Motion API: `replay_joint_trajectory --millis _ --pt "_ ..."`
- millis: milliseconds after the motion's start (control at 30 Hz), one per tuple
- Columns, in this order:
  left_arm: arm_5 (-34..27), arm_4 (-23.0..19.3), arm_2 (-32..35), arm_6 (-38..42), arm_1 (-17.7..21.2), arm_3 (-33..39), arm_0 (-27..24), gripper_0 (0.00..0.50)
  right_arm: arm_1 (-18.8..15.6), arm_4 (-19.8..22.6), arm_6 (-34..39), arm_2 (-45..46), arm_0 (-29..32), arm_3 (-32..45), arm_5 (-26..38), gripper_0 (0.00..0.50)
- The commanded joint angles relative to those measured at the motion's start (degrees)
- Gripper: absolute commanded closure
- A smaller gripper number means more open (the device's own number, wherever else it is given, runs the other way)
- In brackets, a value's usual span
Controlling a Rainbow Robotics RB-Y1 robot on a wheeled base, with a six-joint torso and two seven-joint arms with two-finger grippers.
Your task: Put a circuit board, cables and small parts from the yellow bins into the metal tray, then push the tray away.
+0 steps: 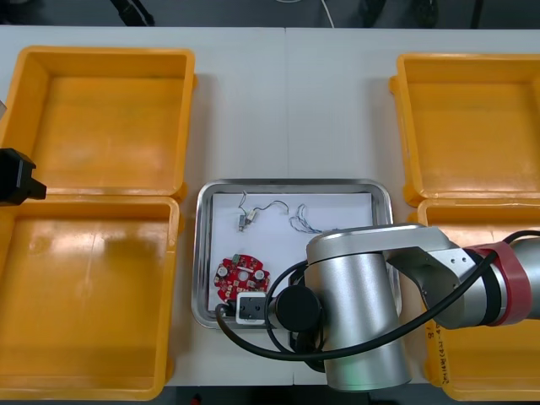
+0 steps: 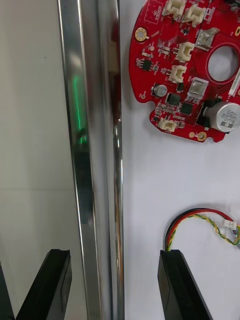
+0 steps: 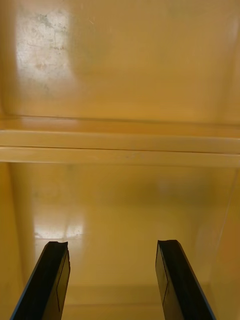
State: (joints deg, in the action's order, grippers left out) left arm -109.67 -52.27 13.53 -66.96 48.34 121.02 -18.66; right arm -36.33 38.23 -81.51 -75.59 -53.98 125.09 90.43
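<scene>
straddling the near rim of the metal tray w/ my right gripper, fingers apart; circuit board n cable inside. i'd push low n square, no swivel. left gripper, apart too, over a yellow bin.

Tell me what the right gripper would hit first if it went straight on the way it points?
Most likely the metal tray's rim, which runs between the right gripper's open fingers. One finger would come down inside, beside the red and yellow cable, though depth is unclear.
</scene>
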Motion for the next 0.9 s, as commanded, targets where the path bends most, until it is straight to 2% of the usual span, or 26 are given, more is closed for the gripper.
replay_joint_trajectory --millis 33,200,900 --pt "-0.3 0.0 1.9 -4.8 2.7 1.7 0.8 0.000 -0.2 -2.1 -1.1 -2.0 -0.8 0.6 -0.4 0.000" --pt "-0.3 0.0 1.9 -4.8 2.7 1.7 0.8 0.000 0.9 -5.4 -1.0 -3.6 0.7 0.5 -0.4 0.000" --pt "-0.3 0.0 1.9 -4.8 2.7 1.7 0.8 0.000 5.6 -11.6 -1.9 -3.8 7.1 -2.9 -0.5 0.000"
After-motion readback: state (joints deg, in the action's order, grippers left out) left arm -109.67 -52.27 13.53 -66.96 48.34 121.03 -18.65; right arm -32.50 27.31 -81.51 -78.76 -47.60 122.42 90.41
